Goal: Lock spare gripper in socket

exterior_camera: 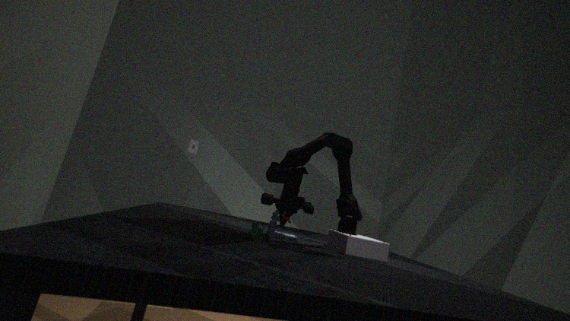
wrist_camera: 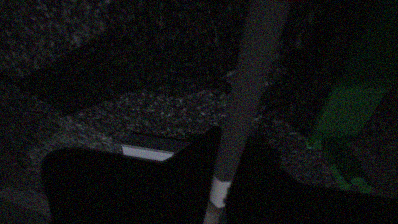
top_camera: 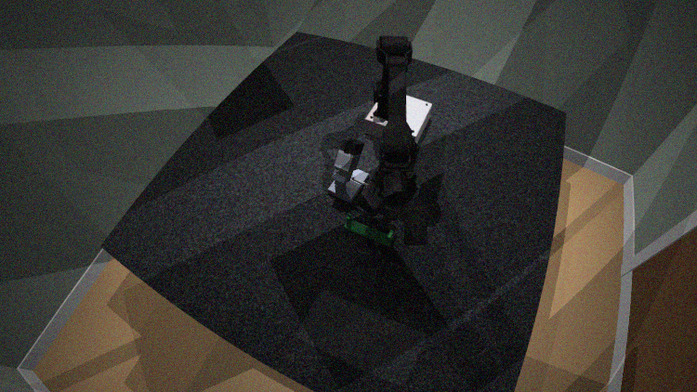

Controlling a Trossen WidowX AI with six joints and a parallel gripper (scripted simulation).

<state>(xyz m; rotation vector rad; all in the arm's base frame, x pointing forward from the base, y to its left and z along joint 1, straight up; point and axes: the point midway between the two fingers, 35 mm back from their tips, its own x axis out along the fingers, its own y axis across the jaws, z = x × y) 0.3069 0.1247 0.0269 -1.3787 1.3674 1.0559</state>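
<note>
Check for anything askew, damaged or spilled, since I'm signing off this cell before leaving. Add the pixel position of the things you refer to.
No spill or damage stands out, though the picture is dark. The grey rod (wrist_camera: pixel 245 105) in the gripper (exterior_camera: pixel 283 223) slants in the wrist view; that looks like an ordinary carry. The green part (top_camera: pixel 369 230) (wrist_camera: pixel 350 110) seems intact. Finer flaws I can't rule out.

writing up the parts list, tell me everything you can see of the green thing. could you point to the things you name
The green part (top_camera: pixel 369 230) (exterior_camera: pixel 258 230) (wrist_camera: pixel 350 111) looks like a long, narrow bar with small raised bits at both ends, perhaps plastic. It sits low on the dark table top (top_camera: pixel 487 272) (exterior_camera: pixel 199 259), beside the grey metallic-looking mount (top_camera: pixel 345 189) (exterior_camera: pixel 272 230). Its middle is partly in shadow; whether anything touches it, I can't tell.
</note>
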